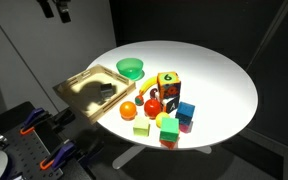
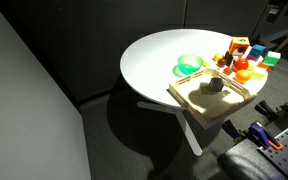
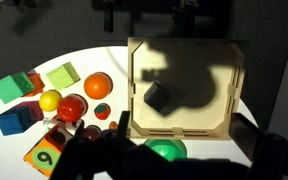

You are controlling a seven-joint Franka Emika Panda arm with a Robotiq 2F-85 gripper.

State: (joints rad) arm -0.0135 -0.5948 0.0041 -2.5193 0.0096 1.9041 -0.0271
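Note:
My gripper hangs high above the table with its two dark fingers wide apart and nothing between them. It shows at the top edge in both exterior views. Directly below is a shallow wooden tray at the table's edge, with a dark block lying inside it. The tray and the block show in both exterior views. A green bowl stands just beside the tray.
Toys are clustered on the round white table: an orange ball, a red ball, a yellow ball, green blocks, a blue block and a numbered block. Dark equipment stands beside the table.

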